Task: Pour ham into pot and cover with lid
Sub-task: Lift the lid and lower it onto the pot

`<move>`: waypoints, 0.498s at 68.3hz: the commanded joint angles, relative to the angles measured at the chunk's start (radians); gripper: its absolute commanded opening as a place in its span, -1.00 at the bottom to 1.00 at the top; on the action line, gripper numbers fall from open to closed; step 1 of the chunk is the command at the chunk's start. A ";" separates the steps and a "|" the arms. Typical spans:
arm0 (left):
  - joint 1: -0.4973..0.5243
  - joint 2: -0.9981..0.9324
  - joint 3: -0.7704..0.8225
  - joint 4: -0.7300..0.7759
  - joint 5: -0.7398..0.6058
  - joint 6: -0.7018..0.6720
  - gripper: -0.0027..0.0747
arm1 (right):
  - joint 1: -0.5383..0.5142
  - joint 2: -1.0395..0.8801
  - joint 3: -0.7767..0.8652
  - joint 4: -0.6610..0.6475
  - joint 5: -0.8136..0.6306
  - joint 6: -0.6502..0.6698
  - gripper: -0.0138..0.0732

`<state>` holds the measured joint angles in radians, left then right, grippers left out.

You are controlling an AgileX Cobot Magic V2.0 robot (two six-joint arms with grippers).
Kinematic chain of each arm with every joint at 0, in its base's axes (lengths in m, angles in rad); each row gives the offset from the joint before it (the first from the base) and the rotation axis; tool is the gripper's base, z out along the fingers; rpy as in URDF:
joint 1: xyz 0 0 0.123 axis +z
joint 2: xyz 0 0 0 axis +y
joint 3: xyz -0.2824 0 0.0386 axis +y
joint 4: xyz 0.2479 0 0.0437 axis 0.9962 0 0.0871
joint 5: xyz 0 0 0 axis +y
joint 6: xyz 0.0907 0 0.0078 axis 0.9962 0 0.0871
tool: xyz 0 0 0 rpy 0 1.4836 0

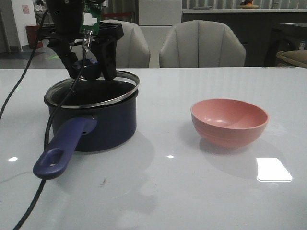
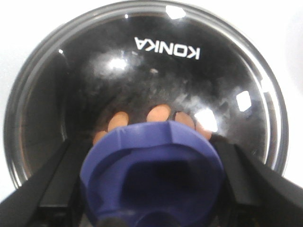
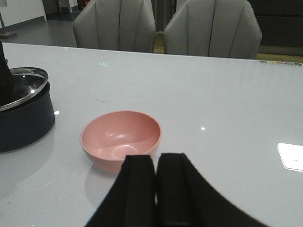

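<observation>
On the white bench [image 1: 192, 191], the left end effector [image 1: 91, 67] grips the lid [image 1: 93, 91] tilted on the pot [image 1: 103, 129]; the right end effector [image 3: 156, 189] is closed, empty.

I see even overhead light; a bright glare patch sits on the table [image 1: 274, 168]. Reflections spot the lid [image 2: 208, 118], and its knob [image 2: 151, 170] blurs close up.

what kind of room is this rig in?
Probably a showroom or office-style demo space, not a home kitchen: a glossy white table, two grey upholstered chairs behind it, and a counter along the back wall.
</observation>
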<state>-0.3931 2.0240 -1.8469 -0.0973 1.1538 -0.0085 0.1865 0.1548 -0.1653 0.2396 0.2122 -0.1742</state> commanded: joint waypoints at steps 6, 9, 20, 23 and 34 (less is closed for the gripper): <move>-0.007 -0.048 -0.029 -0.012 -0.025 0.000 0.30 | 0.001 0.009 -0.029 0.001 -0.087 -0.012 -0.32; -0.007 -0.048 -0.029 -0.010 -0.021 -0.002 0.38 | 0.001 0.009 -0.029 0.001 -0.087 -0.012 -0.32; -0.007 -0.048 -0.029 0.036 -0.012 -0.018 0.42 | 0.001 0.009 -0.029 0.001 -0.087 -0.012 -0.32; -0.007 -0.048 -0.029 0.051 -0.005 -0.029 0.42 | 0.001 0.009 -0.029 0.001 -0.087 -0.012 -0.32; -0.007 -0.048 -0.029 0.066 -0.006 -0.037 0.42 | 0.001 0.009 -0.029 0.001 -0.087 -0.012 -0.32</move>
<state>-0.3931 2.0337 -1.8469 -0.0538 1.1515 -0.0302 0.1865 0.1548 -0.1653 0.2396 0.2122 -0.1742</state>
